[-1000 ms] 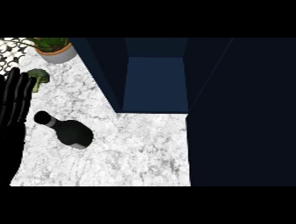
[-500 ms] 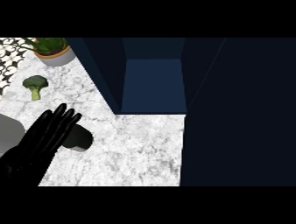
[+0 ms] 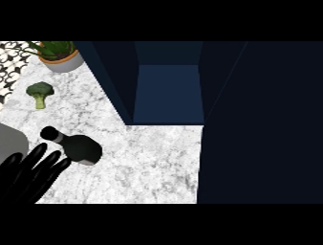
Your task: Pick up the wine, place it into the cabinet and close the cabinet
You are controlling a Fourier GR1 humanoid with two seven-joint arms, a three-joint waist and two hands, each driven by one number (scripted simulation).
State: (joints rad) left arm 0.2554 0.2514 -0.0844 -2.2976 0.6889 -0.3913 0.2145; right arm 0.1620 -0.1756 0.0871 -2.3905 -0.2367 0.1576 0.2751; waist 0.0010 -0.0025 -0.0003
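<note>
1. Left hand (image 3: 25, 178) comes in at the lower left corner of the head view, with straight, slightly spread fingers pointing up and to the right; it holds nothing.
2. Its fingertips (image 3: 60, 165) end just beside the wine bottle (image 3: 76, 146); whether they touch it I cannot tell.
3. The wine bottle is dark and upright on the marble bench (image 3: 150, 162), neck toward the upper left.
4. The open cabinet (image 3: 169, 93) stands behind, well apart from the bottle.
5. A broccoli (image 3: 40, 92) and a potted plant (image 3: 57, 53) are farther back on the left.
</note>
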